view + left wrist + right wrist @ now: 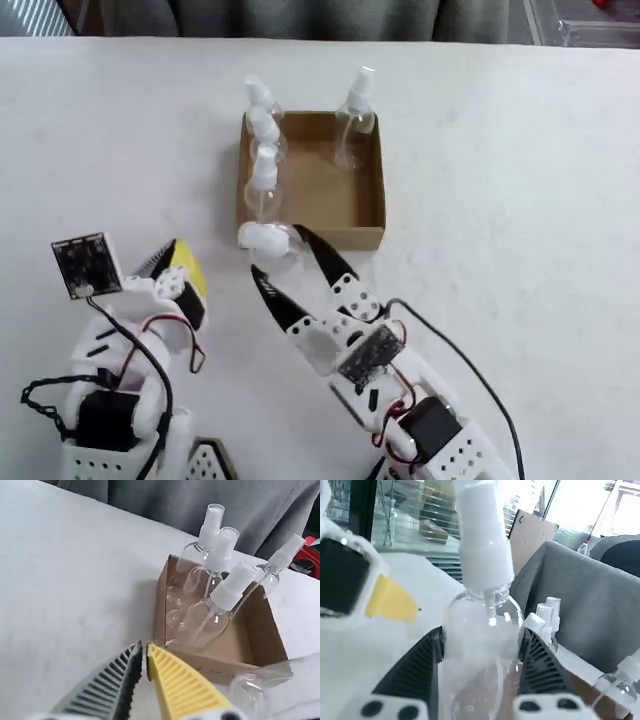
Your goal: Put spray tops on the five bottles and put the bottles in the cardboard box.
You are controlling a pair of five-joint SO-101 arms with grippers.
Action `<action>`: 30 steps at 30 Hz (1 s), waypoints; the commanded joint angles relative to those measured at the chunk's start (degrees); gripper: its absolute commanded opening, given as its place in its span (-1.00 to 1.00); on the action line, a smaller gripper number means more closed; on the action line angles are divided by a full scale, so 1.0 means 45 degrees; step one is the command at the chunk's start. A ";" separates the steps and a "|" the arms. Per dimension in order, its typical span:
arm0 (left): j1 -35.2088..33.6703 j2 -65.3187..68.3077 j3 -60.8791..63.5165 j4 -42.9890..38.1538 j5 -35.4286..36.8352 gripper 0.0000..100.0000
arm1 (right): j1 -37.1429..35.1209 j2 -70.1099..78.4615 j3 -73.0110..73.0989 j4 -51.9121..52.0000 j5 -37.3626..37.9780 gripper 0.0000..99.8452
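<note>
The cardboard box sits mid-table, and four clear bottles with white spray tops stand in it. Three line its left wall and one stands at the back right. The left wrist view shows the same box and bottles. A fifth bottle with its spray top on lies just outside the box's front left corner. My right gripper is shut on this bottle, black fingers on either side of its body. My left gripper stays left of the box, its grey and yellow fingers shut on nothing.
White table stretches wide on both sides of the box. Grey fabric hangs along the far edge. Both arm bases and their cables crowd the near edge.
</note>
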 commanded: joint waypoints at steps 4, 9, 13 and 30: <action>-0.0147 -0.0127 -0.0078 -0.0352 0.0098 -0.96 | 0.0283 -0.0186 0.0117 -0.0674 -0.0567 -0.97; -0.0049 -0.0127 0.0078 -0.0410 0.0059 -0.96 | 0.0850 -0.0186 0.0117 0.1299 -0.0469 -0.97; -0.0049 -0.0127 0.0156 -0.0410 0.0000 -0.96 | 0.1201 -0.0186 0.0117 0.1827 -0.0449 -0.97; -0.0147 -0.0127 0.2208 -0.0293 -0.4005 -0.96 | 0.4034 -0.0166 0.0117 -0.0772 -0.0430 -0.97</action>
